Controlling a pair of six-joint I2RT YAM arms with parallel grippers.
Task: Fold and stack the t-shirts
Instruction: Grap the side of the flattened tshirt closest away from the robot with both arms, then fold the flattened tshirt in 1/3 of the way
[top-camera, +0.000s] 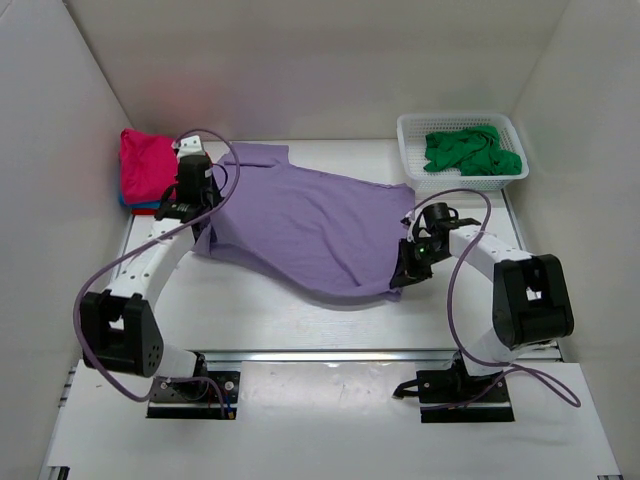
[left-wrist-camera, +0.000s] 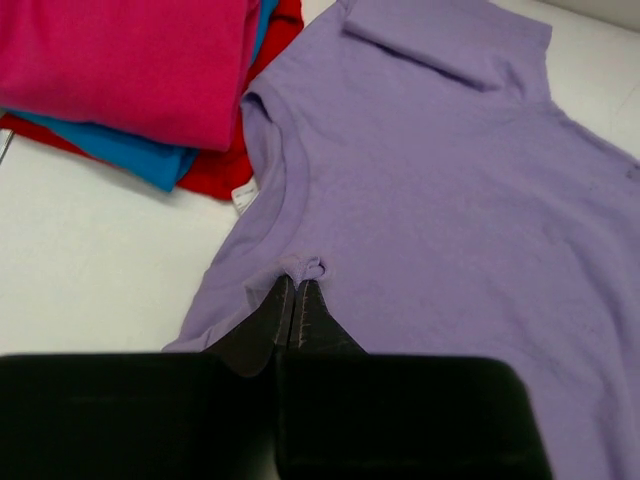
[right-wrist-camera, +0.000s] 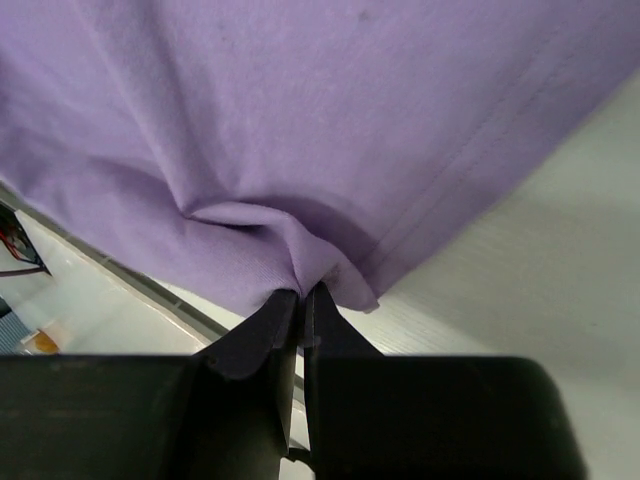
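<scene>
The lilac t-shirt lies spread across the middle of the white worktop, held at two edges. The left gripper is clenched on a pinch of cloth at the collar rim. The right gripper is clenched on a fold just inside the hem corner.

Close beside the shirt's collar end sits a folded stack: magenta t-shirt over blue t-shirt over red t-shirt. Past the hem end, a white lattice basket holds the crumpled green t-shirt. Bare worktop runs along the shirt's near side, and white walls close in the other three sides.

Top: high, near edge, looking down. Wrists: close behind left claw, right claw. All share lilac shirt.
</scene>
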